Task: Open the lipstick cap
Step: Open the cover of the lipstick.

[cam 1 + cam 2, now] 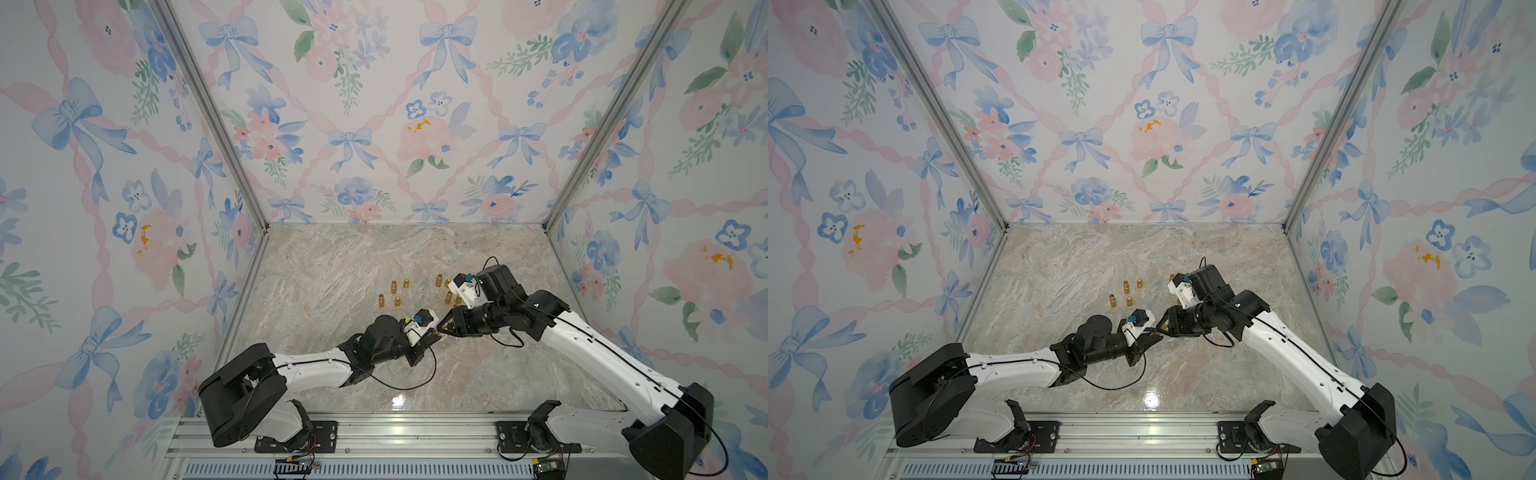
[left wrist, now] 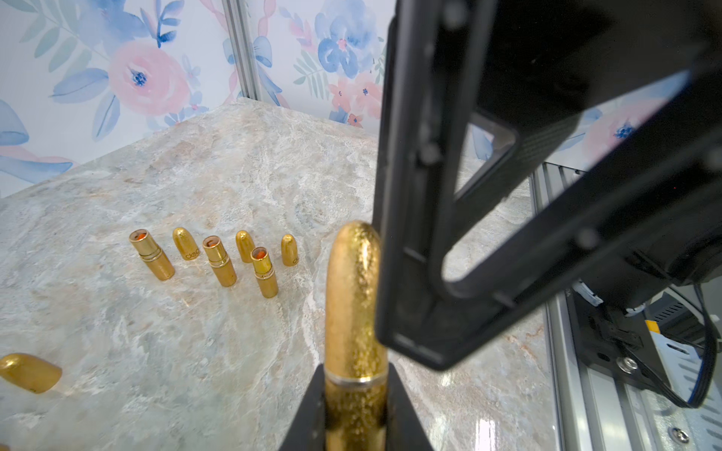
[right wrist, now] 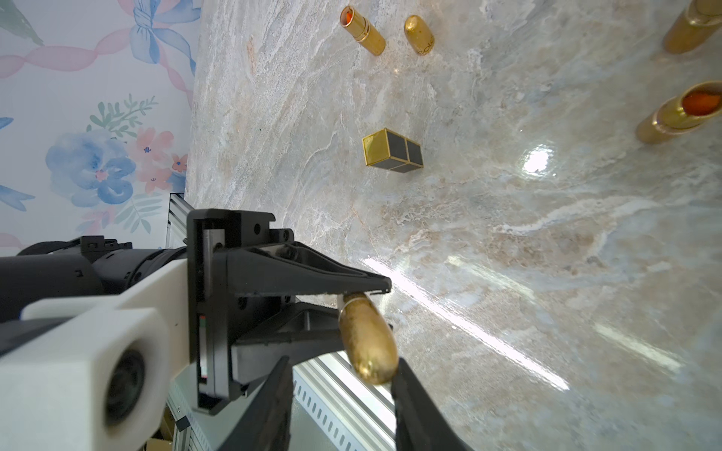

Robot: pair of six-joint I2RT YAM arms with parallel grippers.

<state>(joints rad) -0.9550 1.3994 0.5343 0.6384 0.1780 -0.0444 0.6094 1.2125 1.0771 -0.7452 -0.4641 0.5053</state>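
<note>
Left claw (image 2: 354, 394), clamped shut on the base of the gold lipstick (image 2: 353, 343), holds it above the table (image 1: 332, 266), near centre. Its long axis runs left to right. The cap (image 3: 367, 339) tip lies between the 2 parted, unclamped jaws of the right claw (image 3: 343, 367). Closing, then pulling rightward along that axis, should free the cap.

Bright, even light; white glare on the glossy surface (image 1: 332, 266) near its front edge; wrist views blur up close.
</note>
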